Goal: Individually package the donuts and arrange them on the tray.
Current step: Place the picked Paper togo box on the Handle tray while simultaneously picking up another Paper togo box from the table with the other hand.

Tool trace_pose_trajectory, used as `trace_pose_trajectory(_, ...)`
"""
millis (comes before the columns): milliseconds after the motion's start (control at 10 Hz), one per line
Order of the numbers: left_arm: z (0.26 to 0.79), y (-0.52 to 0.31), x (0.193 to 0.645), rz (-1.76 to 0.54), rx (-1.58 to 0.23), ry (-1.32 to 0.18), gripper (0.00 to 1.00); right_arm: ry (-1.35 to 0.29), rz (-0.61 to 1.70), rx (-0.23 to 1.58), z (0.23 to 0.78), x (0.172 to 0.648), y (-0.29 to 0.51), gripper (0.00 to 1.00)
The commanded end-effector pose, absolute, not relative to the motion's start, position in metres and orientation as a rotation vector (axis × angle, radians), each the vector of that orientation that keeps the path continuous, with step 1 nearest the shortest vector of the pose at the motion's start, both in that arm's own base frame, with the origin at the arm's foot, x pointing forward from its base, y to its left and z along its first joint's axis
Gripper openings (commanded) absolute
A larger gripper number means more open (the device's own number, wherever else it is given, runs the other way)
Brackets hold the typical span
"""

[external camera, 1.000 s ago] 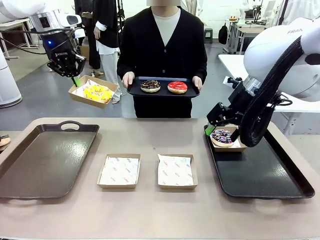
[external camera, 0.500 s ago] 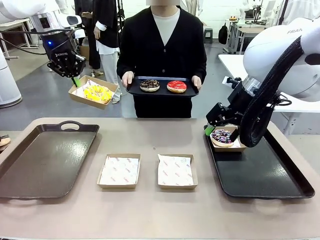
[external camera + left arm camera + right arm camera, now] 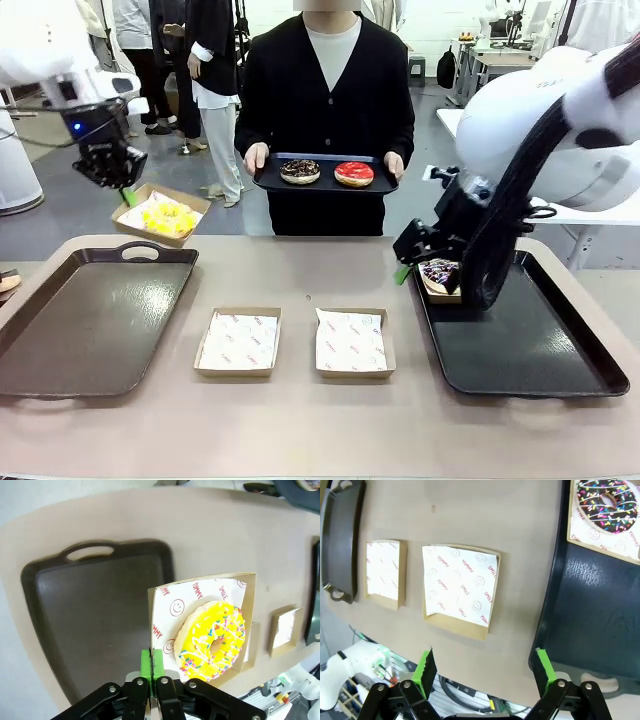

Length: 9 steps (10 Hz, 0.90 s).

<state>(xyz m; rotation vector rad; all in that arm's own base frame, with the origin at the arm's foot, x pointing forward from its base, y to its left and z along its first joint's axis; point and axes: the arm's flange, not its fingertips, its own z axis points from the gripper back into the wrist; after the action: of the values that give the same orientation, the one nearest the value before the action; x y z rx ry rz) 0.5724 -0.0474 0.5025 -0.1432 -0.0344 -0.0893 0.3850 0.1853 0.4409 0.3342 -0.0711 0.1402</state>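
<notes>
**Bright, even light; your wrist views bend at the edges**

In the front view you get soft overhead room light, with only faint, short shadows under whatever sits on the table (image 3: pixel 300 430). The right tray (image 3: pixel 540 350) carries a dull sheen, and in your right wrist view its dark surface shows mottled glare. Your left wrist view bows the table's edge into a curve. Even so, the yellow donut (image 3: pixel 211 639) and the print inside its box (image 3: pixel 249 615) read sharp, with nothing blown out.

"YUMMY", "SMILE" on box liner paper (image 3: pixel 460 585)

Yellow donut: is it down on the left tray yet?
No, the left claw holds its box in the air, clear of the tray.
</notes>
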Motion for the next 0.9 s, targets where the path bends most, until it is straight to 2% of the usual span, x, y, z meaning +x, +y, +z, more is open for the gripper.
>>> trace_pose_trajectory(0, 0.480, -0.022, 0.556, -0.094, -0.166, -0.049, 0.01, -0.055, 0.102, 0.247, 0.431, 0.397, 0.216, 1.00)
trace_pose_trajectory(600, 0.411, 0.003, 0.539, -0.097, -0.221, -0.023, 0.01, -0.037, 0.018, 0.073, 0.379, 0.404, 0.255, 1.00)
trace_pose_trajectory(800, 0.408, 0.006, 0.538, -0.054, -0.262, -0.014, 0.01, -0.010, 0.030, 0.117, 0.380, 0.397, 0.256, 1.00)
